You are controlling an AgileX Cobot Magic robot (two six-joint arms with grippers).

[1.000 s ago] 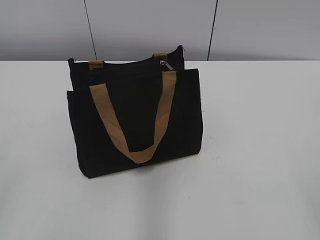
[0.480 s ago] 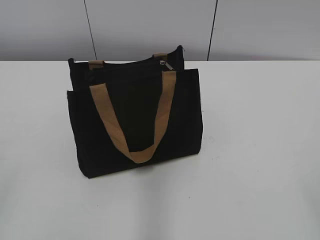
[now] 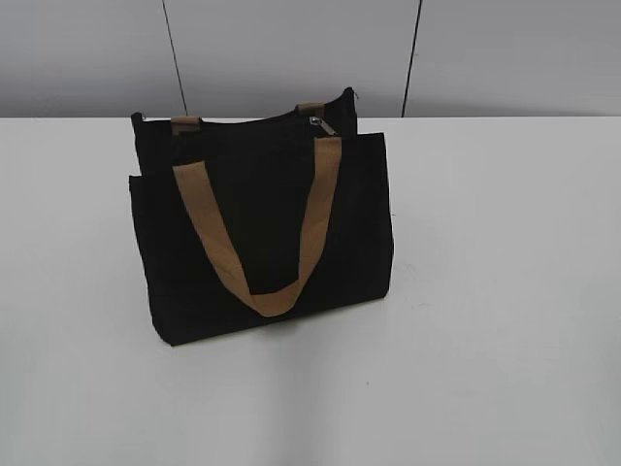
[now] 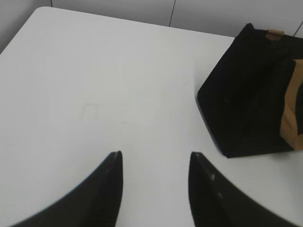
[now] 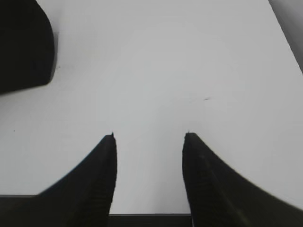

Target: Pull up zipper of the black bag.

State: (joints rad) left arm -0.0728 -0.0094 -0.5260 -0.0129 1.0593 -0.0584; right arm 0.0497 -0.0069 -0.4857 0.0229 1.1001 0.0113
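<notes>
The zipper point(image 3: 323, 125) sits toward the black bag's point(image 3: 262, 233) right end; both arms' fingers point(image 4: 110, 172) point(image 5: 108, 156) gape empty, short of it.

A white table point(image 3: 505, 291) is seen before a grey panelled wall point(image 3: 291, 49) divided by dark vertical seams.

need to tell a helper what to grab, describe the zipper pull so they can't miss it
Find the black bag standing on the white table. Follow its top edge toward the right, to where the front tan handle meets the rim. The zipper pull sits just above that strap end: a small silver metal tab, the only shiny piece among black fabric and tan webbing.
</notes>
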